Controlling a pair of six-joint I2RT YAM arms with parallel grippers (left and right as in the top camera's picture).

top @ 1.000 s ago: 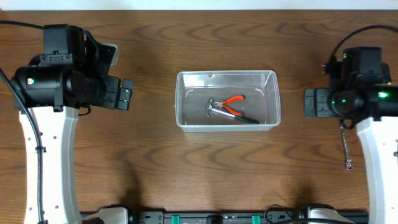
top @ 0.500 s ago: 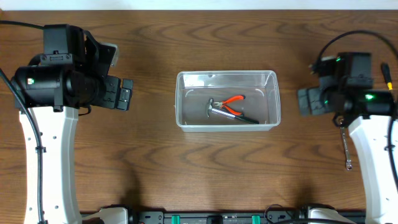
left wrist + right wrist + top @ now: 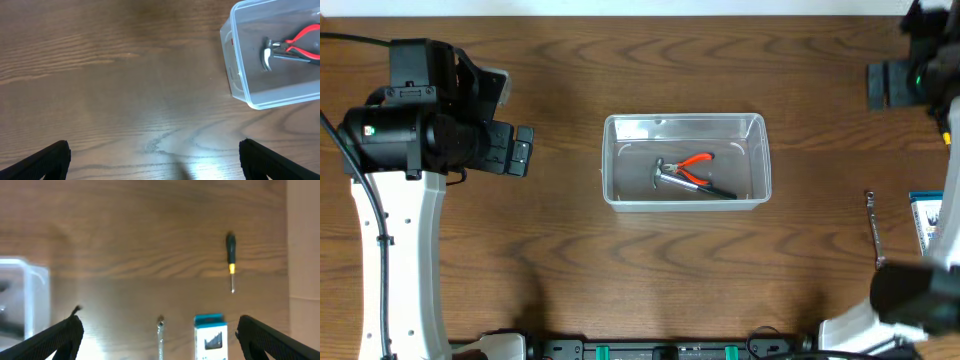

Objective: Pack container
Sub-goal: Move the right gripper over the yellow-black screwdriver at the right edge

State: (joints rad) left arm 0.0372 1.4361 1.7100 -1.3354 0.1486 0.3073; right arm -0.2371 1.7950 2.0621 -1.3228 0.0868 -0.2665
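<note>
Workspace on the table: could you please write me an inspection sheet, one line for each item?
Surface: brown wood table.
Job's things: clear container at centre, holding a hammer and red pliers.
Clutter: wrench, blue-white box and screwdriver, all right of the container.
End effectors: left end effector open, empty; right end effector open, empty.
Cables: black cable at the left side.
Surroundings: pale strip beyond the far edge; otherwise nothing seen.
</note>
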